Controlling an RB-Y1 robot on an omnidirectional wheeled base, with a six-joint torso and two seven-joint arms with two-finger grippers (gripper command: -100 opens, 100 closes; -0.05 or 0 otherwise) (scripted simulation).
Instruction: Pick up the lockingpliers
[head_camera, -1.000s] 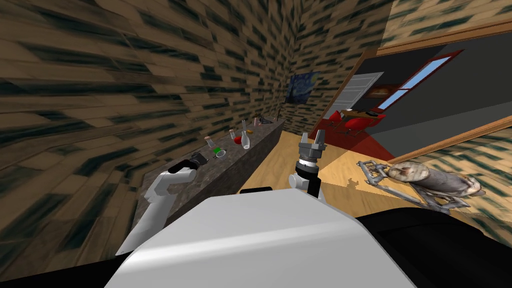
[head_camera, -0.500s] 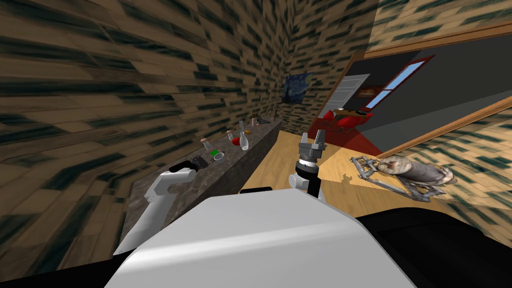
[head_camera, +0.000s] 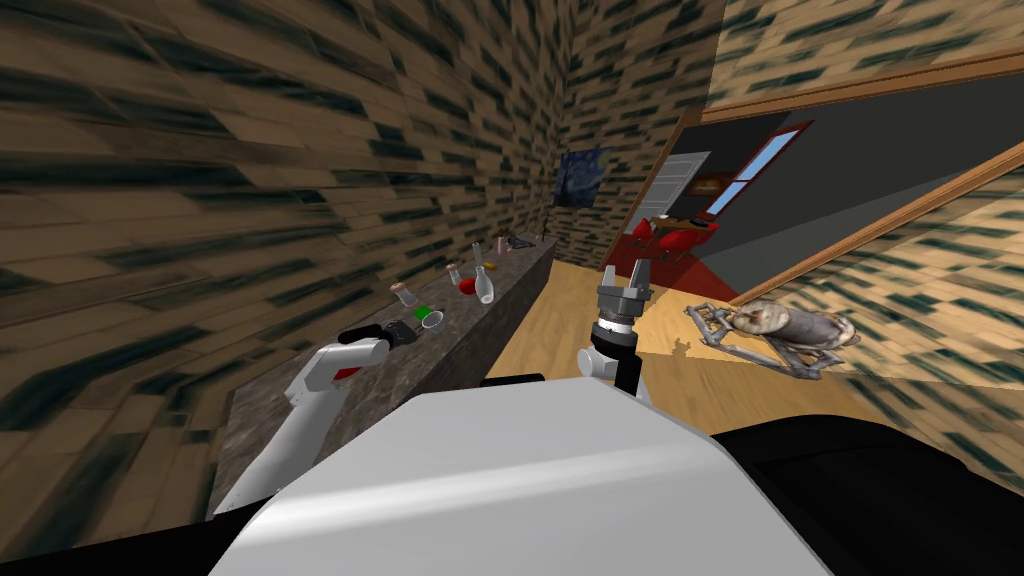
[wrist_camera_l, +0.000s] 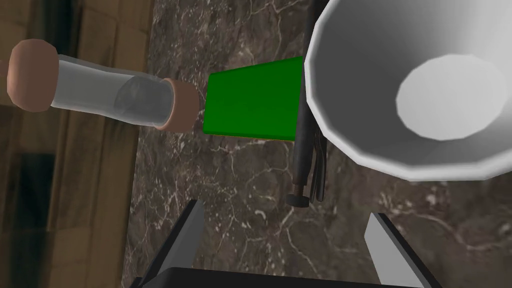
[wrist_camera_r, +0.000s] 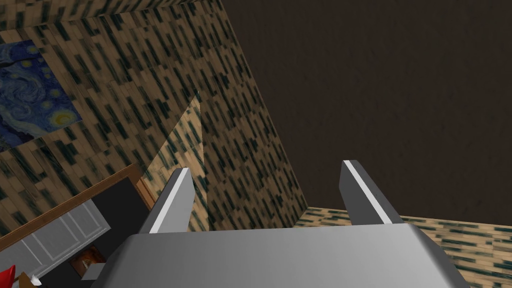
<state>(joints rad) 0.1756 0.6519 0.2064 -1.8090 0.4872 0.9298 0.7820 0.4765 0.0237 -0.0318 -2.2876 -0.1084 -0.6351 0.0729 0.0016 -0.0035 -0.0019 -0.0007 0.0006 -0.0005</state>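
The locking pliers (wrist_camera_l: 303, 150) are a thin dark tool lying flat on the dark marble counter (wrist_camera_l: 240, 170). They lie between a green block (wrist_camera_l: 252, 102) and a white cup (wrist_camera_l: 380, 75), whose rim hides part of them. My left gripper (wrist_camera_l: 285, 240) is open just short of the handle end, which lies ahead between the two fingers with nothing touching. In the head view the left gripper (head_camera: 400, 332) hovers over the counter (head_camera: 440, 370) by the cup (head_camera: 432, 318). My right gripper (head_camera: 625, 285) is raised in front of my chest and is open and holding nothing (wrist_camera_r: 270, 195).
A clear vial with brown ends (wrist_camera_l: 105, 95) lies past the green block, near the wall. Farther along the counter stand a white bottle (head_camera: 485, 290), a red item (head_camera: 467, 286) and more small things. A metal-framed object (head_camera: 770, 330) lies on the wood floor to the right.
The whole head view has swung, so my base or head has turned. My left hand is a little closer to the white cup. The right arm keeps its pose.
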